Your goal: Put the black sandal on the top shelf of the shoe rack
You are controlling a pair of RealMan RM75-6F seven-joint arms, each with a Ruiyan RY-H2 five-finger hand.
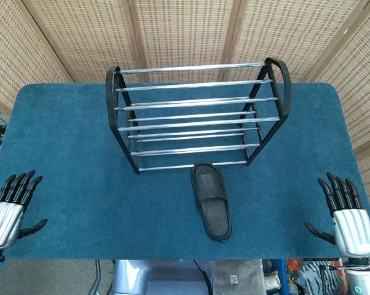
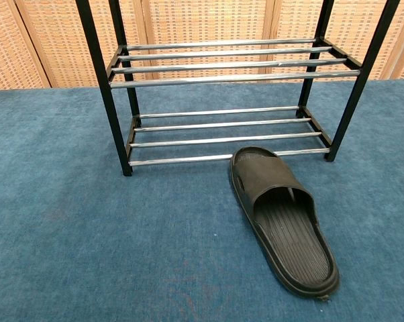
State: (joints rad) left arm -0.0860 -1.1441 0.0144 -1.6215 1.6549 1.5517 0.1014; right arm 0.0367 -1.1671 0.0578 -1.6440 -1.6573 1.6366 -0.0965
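The sandal (image 1: 211, 200) lies on the blue desk (image 1: 80, 153), low and just right of centre in the head view, its toe end touching or nearly touching the foot of the rack (image 1: 197, 117). Its long axis runs from the rack toward the near edge, tilted slightly so the heel ends further right; the toe points at the rack, sole down, strap up.

Both hands rest at the lower corners of the frame, well apart from the sandal. The left hand (image 1: 10, 209) and the right hand (image 1: 345, 218) each hold nothing, fingers (image 1: 340, 192) spread and straight. The sandal's heel leans toward the right hand, which looks somewhat nearer, so it is probably the better one to reach in. The chest view shows no hand.

The rack's top shelf carries nothing.
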